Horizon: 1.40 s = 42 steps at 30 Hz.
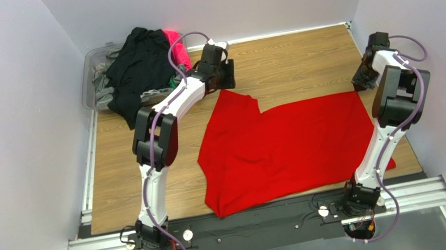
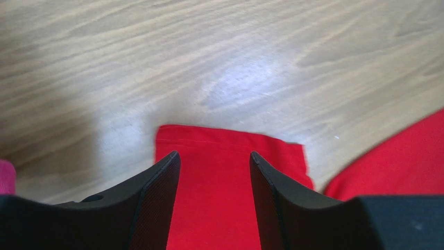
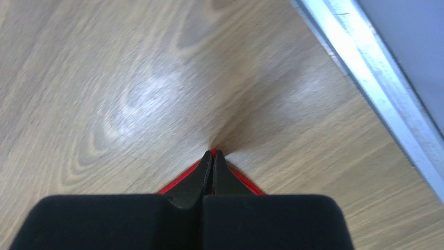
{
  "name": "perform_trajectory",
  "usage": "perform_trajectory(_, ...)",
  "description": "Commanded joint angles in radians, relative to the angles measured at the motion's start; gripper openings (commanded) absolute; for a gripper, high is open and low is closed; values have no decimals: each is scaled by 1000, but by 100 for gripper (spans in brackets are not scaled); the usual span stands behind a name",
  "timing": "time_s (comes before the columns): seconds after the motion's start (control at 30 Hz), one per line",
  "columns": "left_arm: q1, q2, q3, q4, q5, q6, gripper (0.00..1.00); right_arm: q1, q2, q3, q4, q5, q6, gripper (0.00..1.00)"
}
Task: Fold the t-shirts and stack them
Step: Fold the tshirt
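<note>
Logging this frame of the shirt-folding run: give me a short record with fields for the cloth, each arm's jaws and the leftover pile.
shirt in work: red t-shirt, spread out on the table
left jaws: open, either side of a sleeve end
right jaws: shut on the shirt's far right corner
waiting: dark and pink shirts heaped in a clear bin at far left

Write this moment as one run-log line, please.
left gripper: open, over sleeve of red t-shirt | right gripper: shut on red t-shirt corner
</note>
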Motion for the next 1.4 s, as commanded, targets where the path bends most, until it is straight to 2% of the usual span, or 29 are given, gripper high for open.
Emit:
perform_trajectory(0.0, 19, 62, 53, -50, -40, 47, 59, -20, 6, -35, -19, 52, 0, 1)
perform_trajectory(0.17, 37, 96, 63, -53, -80, 64, 59, -25, 9, -32, -19, 45, 0, 1)
perform_trajectory(0.6, 63, 174, 103, -7, 5, 89, 58, -25, 3, -42, -20, 31, 0, 1)
perform_trajectory(0.8, 65, 210, 135, 0, 41, 89, 53, -25, 3, -42, -22, 28, -2, 1)
perform_trajectory(1.1, 65, 216, 127, -6, 49, 103, 39, -25, 3, -43, -22, 28, -2, 1)
perform_trajectory(1.13, 66, 217, 124, -1, 54, 103, 32, -25, 3, -45, -22, 29, -2, 1)
perform_trajectory(1.2, 65, 219, 119, 0, 58, 103, 26, -25, 3, -45, -22, 29, -2, 1)
perform_trajectory(1.23, 65, 222, 115, 0, 63, 101, 16, -25, 0, -45, -22, 26, -3, 1)
perform_trajectory(1.3, 65, 222, 107, 6, 80, 98, 8, -25, -3, -45, -23, 26, -2, 1)
perform_trajectory(1.33, 65, 223, 103, 8, 86, 97, 0, -25, -5, -45, -23, 26, -2, 1)
perform_trajectory(1.37, 65, 223, 101, 8, 91, 95, 0, -25, -8, -42, -23, 26, -3, 1)
